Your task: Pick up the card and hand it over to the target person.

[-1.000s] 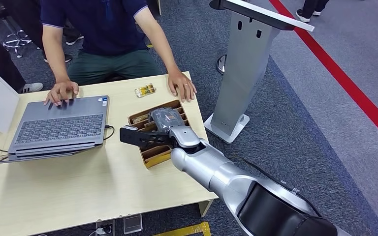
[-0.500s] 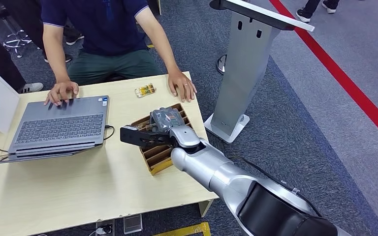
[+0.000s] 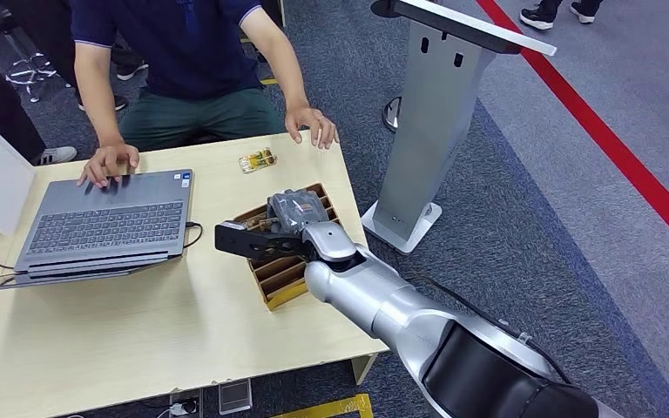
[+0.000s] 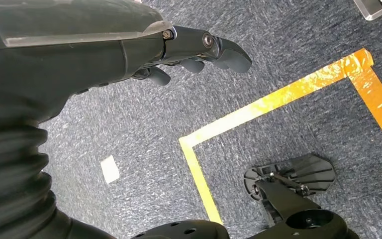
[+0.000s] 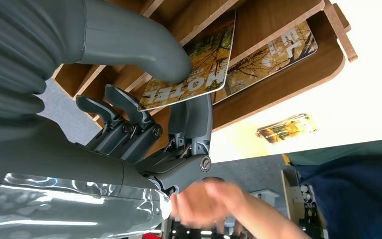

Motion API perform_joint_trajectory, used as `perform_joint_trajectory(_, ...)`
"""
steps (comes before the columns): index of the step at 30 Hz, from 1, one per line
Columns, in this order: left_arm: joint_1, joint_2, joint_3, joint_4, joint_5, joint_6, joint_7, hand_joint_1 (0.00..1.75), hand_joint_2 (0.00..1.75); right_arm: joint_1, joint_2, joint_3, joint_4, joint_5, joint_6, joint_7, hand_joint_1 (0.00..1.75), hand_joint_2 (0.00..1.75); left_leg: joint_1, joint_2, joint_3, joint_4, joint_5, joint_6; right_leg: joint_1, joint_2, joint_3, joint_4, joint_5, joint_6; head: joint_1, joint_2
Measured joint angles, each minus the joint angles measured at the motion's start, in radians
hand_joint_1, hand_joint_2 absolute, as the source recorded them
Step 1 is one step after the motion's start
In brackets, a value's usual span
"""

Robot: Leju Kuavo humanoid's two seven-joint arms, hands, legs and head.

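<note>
As the right hand [image 5: 144,107] pinches the card [image 5: 191,67] between thumb and fingers over the wooden rack [image 3: 283,279], we judge it thin, light, stiff and slippery. The person's hand [image 3: 312,124] waits at twelve o'clock.

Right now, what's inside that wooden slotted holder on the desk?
In the wooden holder, one hotel card lies in a slot; the right hand pinches another hotel card over it. The hand covers some of the other slots.
</note>
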Motion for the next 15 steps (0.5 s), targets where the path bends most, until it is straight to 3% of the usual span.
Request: perform_joint_trajectory(15, -0.004, 0.001, -0.001, 0.002, -0.004, 0.001, -0.011, 0.00, 1.75, -0.104, -0.096, -0.101, -0.127, 0.010, -0.195, 0.004, 1.75, 1.75, 0.000, -0.001, -0.002, 0.002, 0.000, 0.000, 0.000, 0.000, -0.001, 0.001, 0.000, 0.000, 0.000, 0.000)
